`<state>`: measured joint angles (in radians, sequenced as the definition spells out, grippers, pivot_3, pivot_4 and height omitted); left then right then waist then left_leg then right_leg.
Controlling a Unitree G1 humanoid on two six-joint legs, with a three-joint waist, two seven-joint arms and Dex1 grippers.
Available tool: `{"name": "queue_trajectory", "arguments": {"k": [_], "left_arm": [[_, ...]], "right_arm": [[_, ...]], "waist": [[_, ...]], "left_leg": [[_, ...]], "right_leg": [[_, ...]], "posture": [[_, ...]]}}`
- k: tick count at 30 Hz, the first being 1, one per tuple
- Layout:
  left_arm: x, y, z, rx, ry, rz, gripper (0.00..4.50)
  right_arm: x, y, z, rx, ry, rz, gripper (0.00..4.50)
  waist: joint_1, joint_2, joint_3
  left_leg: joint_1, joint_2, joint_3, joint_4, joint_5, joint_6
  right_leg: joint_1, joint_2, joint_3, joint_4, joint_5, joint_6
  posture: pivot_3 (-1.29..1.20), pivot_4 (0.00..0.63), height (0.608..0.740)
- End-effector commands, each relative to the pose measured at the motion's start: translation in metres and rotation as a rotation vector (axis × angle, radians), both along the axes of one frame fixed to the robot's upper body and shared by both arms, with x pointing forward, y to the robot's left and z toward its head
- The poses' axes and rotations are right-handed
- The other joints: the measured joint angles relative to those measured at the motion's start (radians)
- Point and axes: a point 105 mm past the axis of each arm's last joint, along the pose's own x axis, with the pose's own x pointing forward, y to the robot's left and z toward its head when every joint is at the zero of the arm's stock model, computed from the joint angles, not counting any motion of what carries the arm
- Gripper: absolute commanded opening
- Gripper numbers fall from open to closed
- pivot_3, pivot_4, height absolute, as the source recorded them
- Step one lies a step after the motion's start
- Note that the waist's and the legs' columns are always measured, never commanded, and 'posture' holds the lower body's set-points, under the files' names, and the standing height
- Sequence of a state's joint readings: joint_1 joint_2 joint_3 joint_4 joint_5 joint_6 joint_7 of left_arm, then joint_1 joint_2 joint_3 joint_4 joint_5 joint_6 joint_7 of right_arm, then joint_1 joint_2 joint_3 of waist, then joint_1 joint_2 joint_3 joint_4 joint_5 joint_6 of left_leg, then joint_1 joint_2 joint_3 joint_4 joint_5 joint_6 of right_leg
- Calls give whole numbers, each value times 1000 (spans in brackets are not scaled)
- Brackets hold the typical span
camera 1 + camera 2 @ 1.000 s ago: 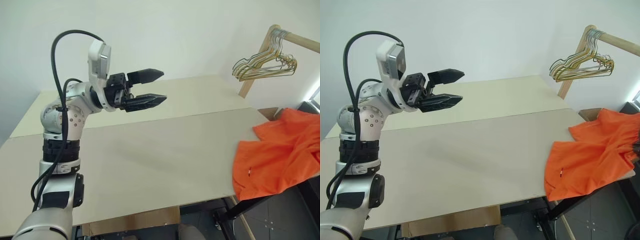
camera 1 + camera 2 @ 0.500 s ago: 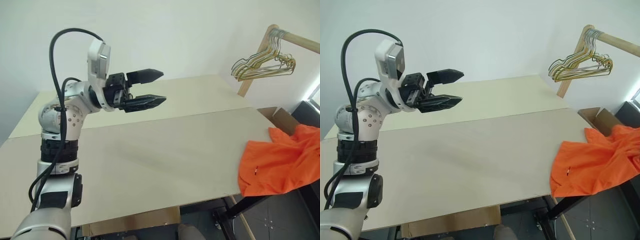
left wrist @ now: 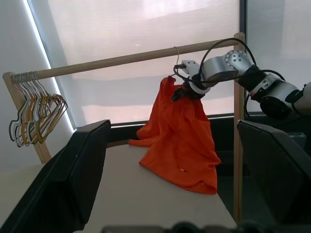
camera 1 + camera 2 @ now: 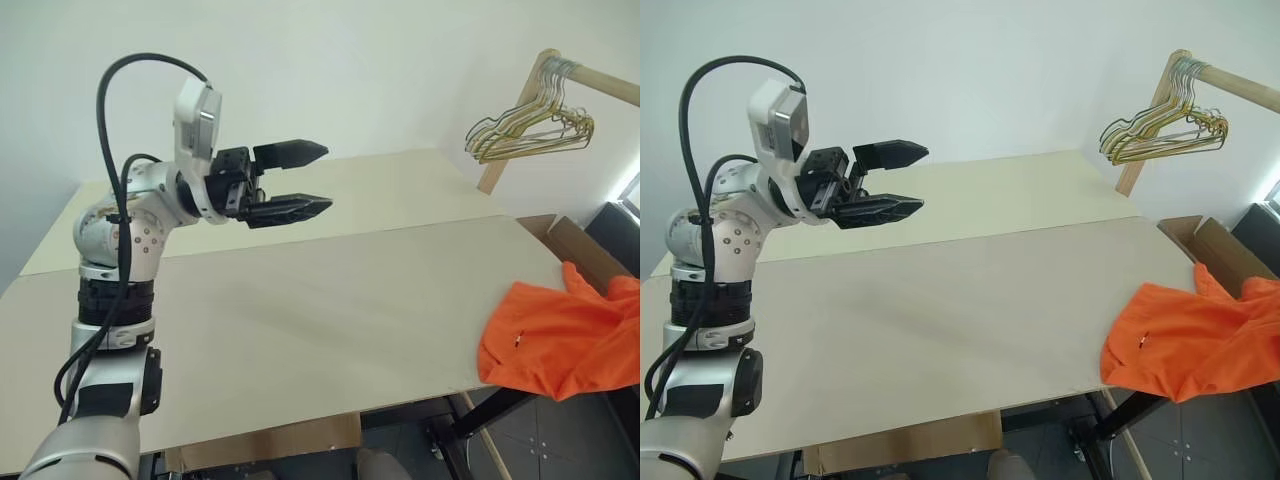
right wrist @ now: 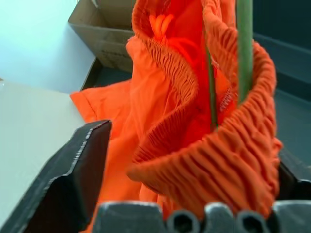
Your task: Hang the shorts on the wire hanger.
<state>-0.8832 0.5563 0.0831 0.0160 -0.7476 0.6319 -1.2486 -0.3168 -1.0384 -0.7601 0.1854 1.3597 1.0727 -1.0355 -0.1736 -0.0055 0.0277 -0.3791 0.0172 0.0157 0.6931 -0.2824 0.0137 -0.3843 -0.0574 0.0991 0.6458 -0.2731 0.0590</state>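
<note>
Beige tabletop [image 4: 330,300], orange shorts [image 4: 565,340] overhanging edge

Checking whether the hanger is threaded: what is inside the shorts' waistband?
Thin wire of the wire hanger runs down inside the gathered waistband of the shorts. Fabric covers its lower part.

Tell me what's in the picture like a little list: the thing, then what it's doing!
shorts: orange, top up on the hanger, bottom lying on the table corner
hanger: hook over the wooden rod, wire runs through the waistband
right gripper: open, at the top of the shorts, waistband between its fingers
left gripper: open, holding nothing, raised above the table
spare hangers: bunched at the rod's other end
box: cardboard, beside the table
</note>
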Motion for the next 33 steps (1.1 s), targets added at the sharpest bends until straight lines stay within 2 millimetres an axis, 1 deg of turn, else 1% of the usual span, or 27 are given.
{"name": "queue_trajectory", "arguments": {"k": [1,3,5,8,11,15,16,17,19,21,22,23,24,25,26,27,28,29,31,32,33], "left_arm": [[-4,2,4,4,-28,1,4500],[-4,2,4,5,-28,2,4500],[-5,2,4,5,-28,1,4500],[-5,2,4,5,-29,1,4500],[-6,1,5,3,-33,-7,4500],[-7,1,6,4,-38,-10,4500],[-7,1,6,5,-39,-10,4500],[-7,1,6,5,-40,-10,4500],[-7,2,5,10,-43,-5,4500],[-7,2,3,24,-48,6,4500],[-7,3,1,33,-50,13,4500],[-7,4,-2,49,-54,22,4500],[-7,5,-8,71,-54,38,4500],[-6,6,-12,88,-53,51,4500],[-6,7,-15,99,-53,60,4500],[-4,10,-22,123,-55,90,4500],[-3,11,-26,140,-57,110,4500],[-2,14,-33,163,-58,136,4500],[-3,19,-43,195,-63,172,4500],[-4,21,-47,207,-67,192,4500],[-6,25,-52,217,-72,225,4500]], "right_arm": [[-5,-2,27,-185,-28,-57,4453],[-11,-3,45,-360,3,-109,4453],[-13,2,65,-504,-8,-148,4453],[-12,9,80,-643,-17,-174,4453],[-13,21,102,-843,-13,-219,4453],[-12,34,117,-972,-43,-250,4453],[-13,38,122,-1013,-53,-260,4453],[-14,46,132,-1101,-69,-274,4453],[-13,72,152,-1258,-169,-235,4453],[-4,103,166,-1339,-312,-84,4453],[3,118,170,-1372,-363,8,4453],[13,134,170,-1356,-425,149,4453],[25,152,166,-1316,-489,319,4453],[33,166,162,-1275,-540,448,4453],[38,174,159,-1248,-570,524,4453],[46,184,151,-1206,-588,648,4453],[51,189,145,-1178,-598,725,4453],[60,201,135,-1102,-628,859,4453],[68,219,122,-1009,-677,1030,4453],[72,228,115,-982,-684,1109,4453],[78,239,102,-963,-654,1219,4453]], "waist": [[0,0,0],[1,1,0],[1,2,-1],[1,2,-1],[5,2,-1],[9,2,-1],[10,2,-1],[12,2,-1],[15,2,-1],[14,3,-1],[14,2,-1],[14,2,-1],[14,2,-1],[15,1,-1],[15,1,-1],[18,0,-1],[22,-1,0],[26,-2,0],[36,-2,1],[45,-2,1],[52,-3,1]], "left_leg": [[0,0,0,0,0,0],[0,0,0,0,0,0],[0,0,-1,0,0,0],[0,0,-2,0,0,0],[3,0,-3,0,0,0],[3,0,-3,0,0,0],[3,0,-3,0,0,0],[3,0,-3,0,0,0],[3,0,-3,0,0,0],[4,0,-3,0,0,0],[4,0,-4,0,0,0],[4,0,-4,0,0,0],[4,0,-4,0,0,0],[5,0,-4,0,0,0],[6,0,-4,0,0,0],[6,0,-5,0,0,0],[6,0,-6,0,0,0],[6,0,-6,0,0,0],[6,0,-6,0,0,0],[6,0,-6,0,0,1],[5,0,-6,0,-1,1]], "right_leg": [[0,0,0,0,0,0],[0,0,0,0,0,0],[-1,0,1,0,0,0],[-1,0,1,1,0,0],[-1,0,1,1,0,0],[-2,-1,1,1,0,0],[-2,-1,1,1,0,0],[-2,-1,1,1,0,0],[-2,-1,1,1,0,0],[-3,-1,2,1,0,0],[-3,-1,2,1,0,0],[-3,0,2,1,0,0],[-2,0,2,1,0,0],[-2,0,2,1,0,1],[-1,0,2,1,0,1],[0,0,2,1,0,1],[0,0,1,1,1,1],[0,0,1,1,1,1],[0,-1,1,1,1,1],[0,-1,1,1,1,1],[-1,-1,1,1,1,1]], "posture": [[-163,0,740],[-162,0,740],[-161,0,740],[-160,0,740],[-160,0,740],[-160,0,740],[-160,0,740],[-160,0,740],[-154,0,740],[-154,0,740],[-144,0,740],[-131,0,740],[-111,0,740],[-104,0,740],[-97,0,740],[-77,0,740],[-68,0,740],[-45,0,740],[-19,0,740],[-9,0,740],[31,0,740]]}}
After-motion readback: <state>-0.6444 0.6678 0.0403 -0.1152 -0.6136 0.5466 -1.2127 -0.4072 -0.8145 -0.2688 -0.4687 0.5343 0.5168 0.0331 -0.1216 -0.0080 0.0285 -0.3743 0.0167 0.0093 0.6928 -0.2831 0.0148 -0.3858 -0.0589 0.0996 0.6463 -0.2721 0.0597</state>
